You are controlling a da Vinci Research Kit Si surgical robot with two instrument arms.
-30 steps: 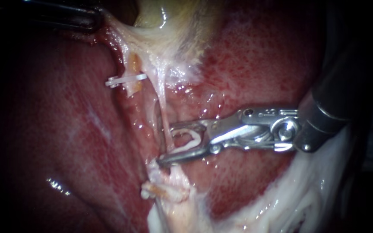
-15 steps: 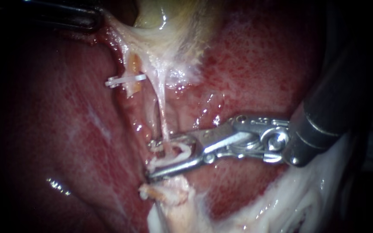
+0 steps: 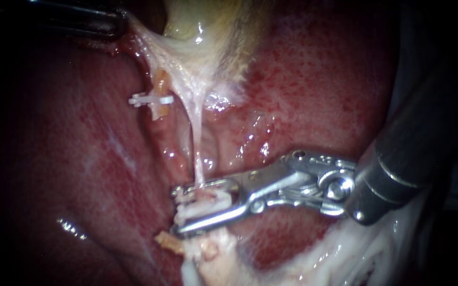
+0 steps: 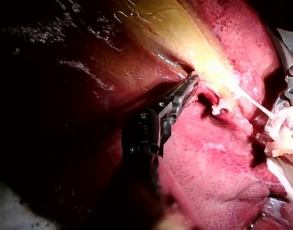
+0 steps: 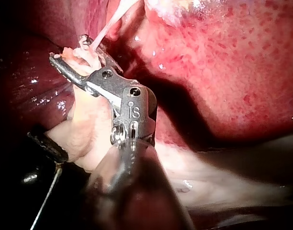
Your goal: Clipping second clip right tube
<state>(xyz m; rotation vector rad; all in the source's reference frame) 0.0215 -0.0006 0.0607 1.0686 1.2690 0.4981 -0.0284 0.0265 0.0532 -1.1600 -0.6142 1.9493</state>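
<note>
One thin taut tube, two clips. Right hand clamps lower clip around it, upper clip apart; left hand grips gallbladder.

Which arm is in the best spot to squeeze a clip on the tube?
Right. The right instrument holds a white clip in its jaws around the tube. The left instrument is away, gripping tissue by the gallbladder.

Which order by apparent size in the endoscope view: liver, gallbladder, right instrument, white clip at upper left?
1. liver
2. right instrument, though it is nearest the camera
3. gallbladder, only partly in view, so its place against the instrument is unsure
4. white clip, clearly smallest
</note>
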